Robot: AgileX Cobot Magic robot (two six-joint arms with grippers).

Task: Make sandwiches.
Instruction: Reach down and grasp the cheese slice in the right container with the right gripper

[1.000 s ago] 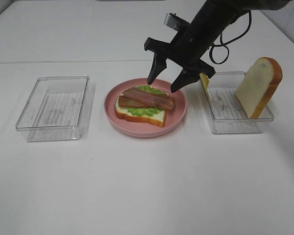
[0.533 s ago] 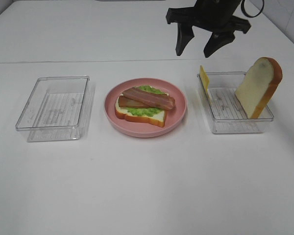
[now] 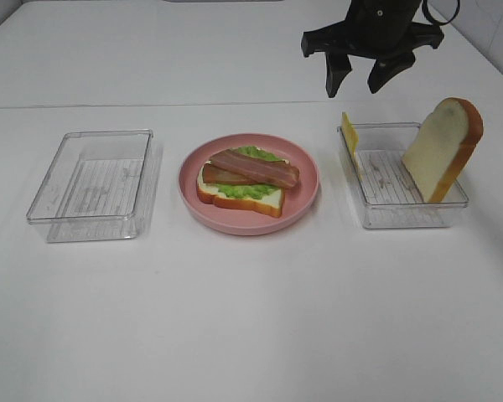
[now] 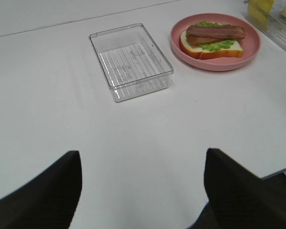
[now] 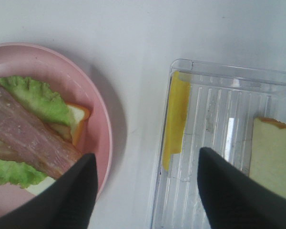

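Tabletop tray holds cheese slice, seemingly beneath parted right fingers.

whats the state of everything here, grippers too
left gripper, open, empty
right gripper, open, empty, raised
bottom bread, flat on plate
lettuce, on bottom bread
bacon, on lettuce, uncovered
cheese, on edge against right tray wall
spare bread, leaning upright in right tray
left tray, empty

Right pincer high, spread wide; left pincer spread.
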